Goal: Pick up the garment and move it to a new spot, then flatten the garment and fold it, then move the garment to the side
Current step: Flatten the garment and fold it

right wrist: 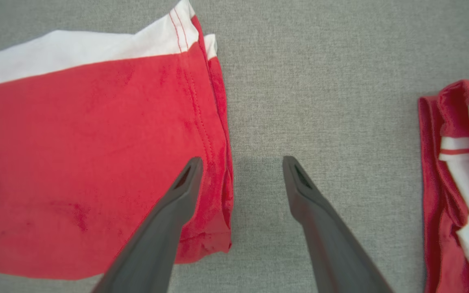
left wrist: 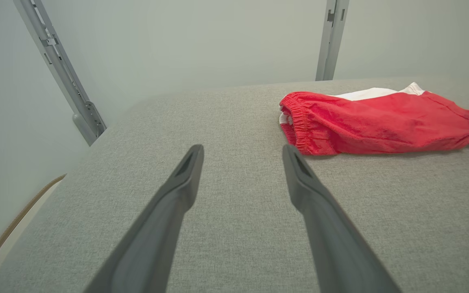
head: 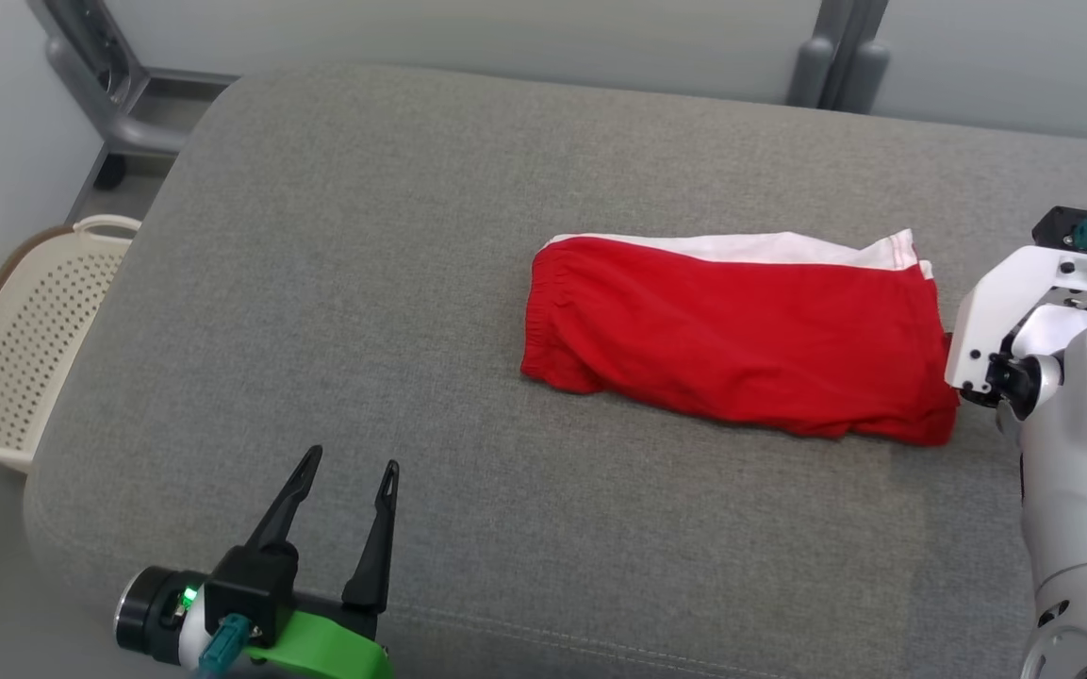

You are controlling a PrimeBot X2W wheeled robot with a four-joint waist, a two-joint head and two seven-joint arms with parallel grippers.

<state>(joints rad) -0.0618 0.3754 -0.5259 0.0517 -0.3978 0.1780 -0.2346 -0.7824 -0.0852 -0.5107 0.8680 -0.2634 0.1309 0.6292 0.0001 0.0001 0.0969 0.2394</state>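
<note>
At three o'clock on the cushion point(head: 392, 283) lies the folded red garment point(head: 732, 349). Right gripper point(right wrist: 242, 159) hangs over its three o'clock hem, jaws wide, holding nothing; whether it touches, I cannot tell. Left gripper point(head: 354, 459), at seven o'clock, gapes empty over bare cushion.

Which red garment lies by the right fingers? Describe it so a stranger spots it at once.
On the wide grey cushion, look right of centre, by the right fingers. The garment lies there flat, a long red rectangle with an elastic waistband at its left end. Unlike the bunched, striped red garment beside it, it has one plain white band along its far edge.
</note>
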